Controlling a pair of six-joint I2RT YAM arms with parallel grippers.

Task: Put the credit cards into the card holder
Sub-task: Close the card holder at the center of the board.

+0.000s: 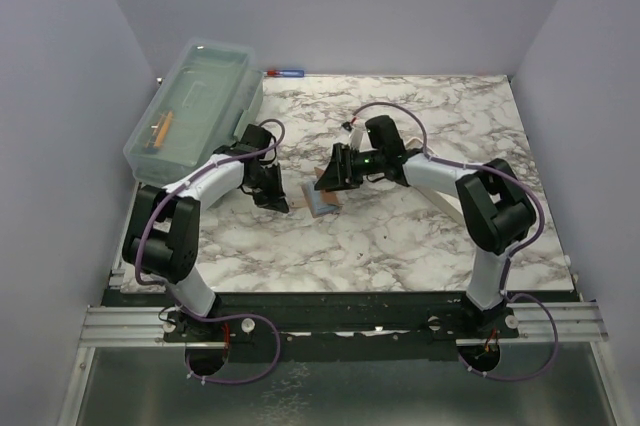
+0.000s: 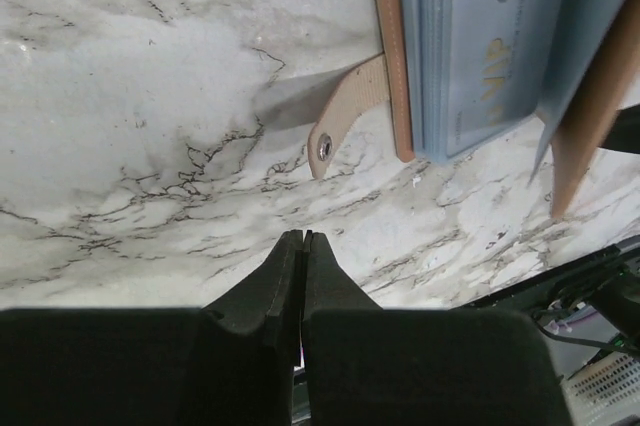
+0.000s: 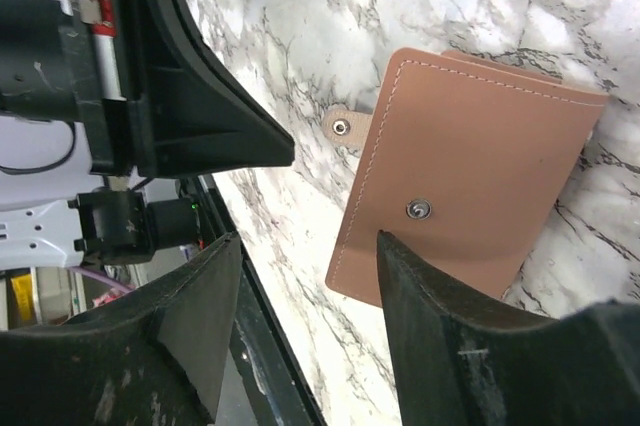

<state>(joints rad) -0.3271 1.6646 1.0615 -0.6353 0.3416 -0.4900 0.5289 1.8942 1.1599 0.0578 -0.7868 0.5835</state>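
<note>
The card holder [image 1: 322, 202] is a reddish-brown leather wallet lying mid-table between my two grippers. In the left wrist view its open side shows, with a light blue credit card [image 2: 480, 46] in its pockets, a snap strap [image 2: 340, 128] sticking out, and the other flap [image 2: 590, 126] raised. The tan-gold and dark cards do not show. My left gripper [image 2: 303, 236] is shut and empty, just left of the holder [image 1: 270, 192]. My right gripper [image 3: 305, 246] is open over the holder's outer cover [image 3: 480, 166], one finger [image 3: 410, 276] at its near edge.
A clear plastic lidded box [image 1: 195, 106] stands at the back left, beside the left arm. A red-and-blue tool [image 1: 283, 73] lies by the back wall. The table's front edge [image 1: 340, 293] runs just ahead of the arm bases.
</note>
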